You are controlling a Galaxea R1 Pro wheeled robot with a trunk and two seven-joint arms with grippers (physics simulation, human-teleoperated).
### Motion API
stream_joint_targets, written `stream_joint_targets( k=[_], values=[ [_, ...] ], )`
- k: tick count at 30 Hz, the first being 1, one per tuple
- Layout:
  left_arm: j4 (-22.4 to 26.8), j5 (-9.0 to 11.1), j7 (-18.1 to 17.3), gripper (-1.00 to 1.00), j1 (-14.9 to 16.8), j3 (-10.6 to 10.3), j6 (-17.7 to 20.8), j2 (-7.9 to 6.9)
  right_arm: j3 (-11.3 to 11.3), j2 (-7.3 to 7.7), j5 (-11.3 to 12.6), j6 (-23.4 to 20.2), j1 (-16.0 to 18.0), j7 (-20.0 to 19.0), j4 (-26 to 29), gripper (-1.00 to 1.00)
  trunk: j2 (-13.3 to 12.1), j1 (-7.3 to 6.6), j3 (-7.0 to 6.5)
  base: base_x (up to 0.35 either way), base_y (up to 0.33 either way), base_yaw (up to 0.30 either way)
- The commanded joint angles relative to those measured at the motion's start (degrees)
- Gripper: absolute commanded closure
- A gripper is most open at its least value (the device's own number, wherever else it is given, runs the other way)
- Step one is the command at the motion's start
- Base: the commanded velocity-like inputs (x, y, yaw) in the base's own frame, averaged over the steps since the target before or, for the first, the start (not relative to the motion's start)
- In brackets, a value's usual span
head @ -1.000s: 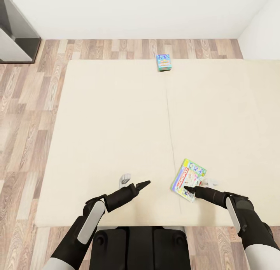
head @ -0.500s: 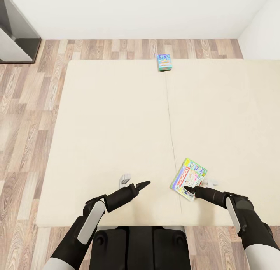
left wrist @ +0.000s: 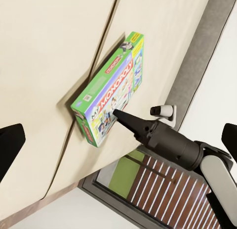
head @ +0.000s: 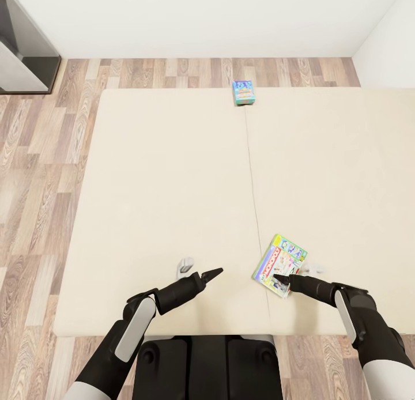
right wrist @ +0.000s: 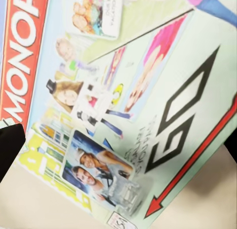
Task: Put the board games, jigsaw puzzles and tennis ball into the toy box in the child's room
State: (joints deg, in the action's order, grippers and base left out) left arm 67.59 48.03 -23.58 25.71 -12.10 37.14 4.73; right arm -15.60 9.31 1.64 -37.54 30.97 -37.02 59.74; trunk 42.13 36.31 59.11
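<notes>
The flat green-white-red Monopoly game box (head: 280, 265) lies on the cream mattress of the bed (head: 173, 187), long axis toward one o'clock, directly under the right gripper (head: 280, 281) — fingers apart over it — while the left gripper (head: 214, 271), apparently open, sits well off at nine o'clock.

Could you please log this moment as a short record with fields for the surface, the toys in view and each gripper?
surface: cream bed, wood floor around it
Monopoly box: flat on the bed near the robot, right of the mattress seam
blue box: at the bed's far edge, by the seam
right gripper: tip over the Monopoly box's near edge; open or shut unclear
left gripper: above bare mattress, left of the Monopoly box, holding nothing; fingers look apart
</notes>
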Motion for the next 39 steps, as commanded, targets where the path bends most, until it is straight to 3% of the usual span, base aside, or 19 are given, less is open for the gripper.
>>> stream_joint_targets(
  k=[1,14,39],
  values=[
    [0.0,0.3,0.0,-1.00,0.0,0.1,0.4,0.02,-0.1,-0.01,0.2,-0.4,0.0,-0.1,0.0,-1.00,0.0,0.01,0.03,0.000,0.000,0.000],
    [0.0,0.3,0.0,-1.00,0.0,0.1,0.4,0.02,-0.2,0.14,0.3,-0.4,1.5,5.3,0.1,-1.00,0.0,0.01,0.03,0.000,0.000,0.000],
    [0.3,0.3,0.0,-1.00,0.0,0.0,0.4,0.02,-0.2,0.18,0.3,-0.3,3.3,6.5,0.1,-1.00,0.0,0.01,0.03,0.000,0.000,0.000]
  ],
)
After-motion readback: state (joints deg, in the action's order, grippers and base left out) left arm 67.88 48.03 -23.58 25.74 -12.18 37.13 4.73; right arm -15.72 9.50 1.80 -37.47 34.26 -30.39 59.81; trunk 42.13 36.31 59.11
